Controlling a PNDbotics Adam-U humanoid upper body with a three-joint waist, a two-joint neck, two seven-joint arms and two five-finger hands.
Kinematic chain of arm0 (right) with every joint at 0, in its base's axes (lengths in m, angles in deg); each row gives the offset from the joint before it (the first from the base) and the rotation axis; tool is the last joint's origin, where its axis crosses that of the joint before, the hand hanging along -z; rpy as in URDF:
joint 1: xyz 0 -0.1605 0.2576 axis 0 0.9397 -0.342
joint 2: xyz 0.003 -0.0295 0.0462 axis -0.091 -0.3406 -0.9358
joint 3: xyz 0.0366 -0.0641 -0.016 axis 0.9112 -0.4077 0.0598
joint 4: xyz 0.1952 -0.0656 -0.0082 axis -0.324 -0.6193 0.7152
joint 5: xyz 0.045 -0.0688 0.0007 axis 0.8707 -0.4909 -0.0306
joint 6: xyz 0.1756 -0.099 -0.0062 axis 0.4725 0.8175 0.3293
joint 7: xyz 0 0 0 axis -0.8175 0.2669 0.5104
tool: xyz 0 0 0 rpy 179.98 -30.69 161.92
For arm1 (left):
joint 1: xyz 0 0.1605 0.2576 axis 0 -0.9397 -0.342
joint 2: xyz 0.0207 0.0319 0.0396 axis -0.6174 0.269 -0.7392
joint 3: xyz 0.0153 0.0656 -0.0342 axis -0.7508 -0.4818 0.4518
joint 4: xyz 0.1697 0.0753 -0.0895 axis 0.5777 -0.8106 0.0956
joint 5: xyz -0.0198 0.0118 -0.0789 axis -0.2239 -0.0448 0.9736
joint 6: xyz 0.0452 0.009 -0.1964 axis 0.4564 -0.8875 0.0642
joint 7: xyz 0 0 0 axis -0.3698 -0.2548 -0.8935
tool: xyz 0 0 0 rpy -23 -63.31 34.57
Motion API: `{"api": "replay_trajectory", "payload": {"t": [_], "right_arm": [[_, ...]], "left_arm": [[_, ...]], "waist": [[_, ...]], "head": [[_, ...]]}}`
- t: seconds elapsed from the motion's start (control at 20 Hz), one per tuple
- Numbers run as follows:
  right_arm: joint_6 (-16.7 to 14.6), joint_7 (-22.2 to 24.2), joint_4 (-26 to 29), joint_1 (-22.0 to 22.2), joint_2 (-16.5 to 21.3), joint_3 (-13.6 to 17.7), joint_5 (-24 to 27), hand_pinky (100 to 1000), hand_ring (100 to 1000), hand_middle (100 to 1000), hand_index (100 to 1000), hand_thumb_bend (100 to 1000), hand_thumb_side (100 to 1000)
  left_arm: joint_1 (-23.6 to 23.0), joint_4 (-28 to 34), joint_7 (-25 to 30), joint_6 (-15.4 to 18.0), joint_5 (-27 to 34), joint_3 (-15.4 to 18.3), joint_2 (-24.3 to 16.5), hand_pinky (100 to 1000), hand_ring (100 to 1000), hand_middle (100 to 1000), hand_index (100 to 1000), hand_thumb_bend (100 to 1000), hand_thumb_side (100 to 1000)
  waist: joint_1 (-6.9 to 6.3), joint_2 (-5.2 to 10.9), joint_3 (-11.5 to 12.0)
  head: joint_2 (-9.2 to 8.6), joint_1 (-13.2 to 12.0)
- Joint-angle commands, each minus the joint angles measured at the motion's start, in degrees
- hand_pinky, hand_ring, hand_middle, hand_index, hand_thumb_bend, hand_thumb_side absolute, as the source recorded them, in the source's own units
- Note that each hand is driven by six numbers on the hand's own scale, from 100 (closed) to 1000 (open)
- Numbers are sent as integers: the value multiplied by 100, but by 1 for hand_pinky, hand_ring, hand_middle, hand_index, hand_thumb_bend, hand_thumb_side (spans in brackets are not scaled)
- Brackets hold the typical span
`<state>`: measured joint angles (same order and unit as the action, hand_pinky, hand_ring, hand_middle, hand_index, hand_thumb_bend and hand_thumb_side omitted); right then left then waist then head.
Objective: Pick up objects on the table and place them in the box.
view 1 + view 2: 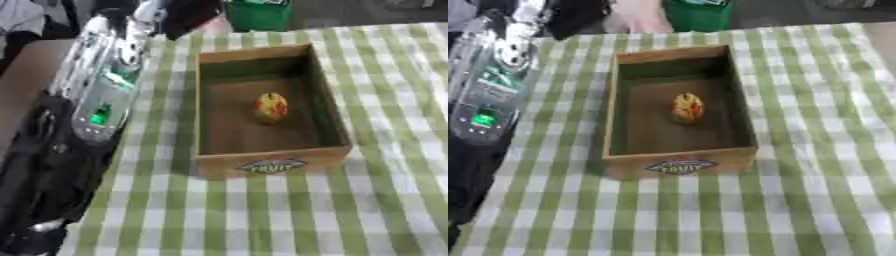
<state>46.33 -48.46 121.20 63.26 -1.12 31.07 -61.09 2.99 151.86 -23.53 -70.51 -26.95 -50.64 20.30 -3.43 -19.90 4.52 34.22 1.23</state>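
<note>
A wooden box (271, 162) with a fruit label on its front wall stands on the green checked tablecloth (262, 215). A yellow and red round fruit (270, 106) lies on the box floor near its middle. My left arm (98, 100), silver and black with a green light, runs along the table's left edge, beside the box and apart from it. Where its hand ends is too blurred to make out. My right hand is in neither view.
A green container (258, 14) stands beyond the table's far edge. The table's left edge (131, 130) runs close beside my left arm. Checked cloth stretches in front of the box and to its right.
</note>
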Motion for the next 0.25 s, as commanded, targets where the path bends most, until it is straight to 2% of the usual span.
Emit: {"api": "replay_trajectory", "payload": {"t": [0.05, 0.25], "right_arm": [[-5, -48, 81, -9, 189, 96, -53, 640, 726, 756, 814, 100, 701], [0, -71, 81, 17, 177, 111, -72, 640, 725, 755, 814, 100, 700]], "left_arm": [[-203, 585, -955, 97, 1083, 280, -335, 480, 618, 621, 854, 100, 804], [-753, 1196, -1811, 609, 2159, 633, -414, 487, 620, 624, 863, 100, 790]], "waist": [[40, 154, 37], [56, 138, 104]], "head": [[16, 58], [26, 79]]}}
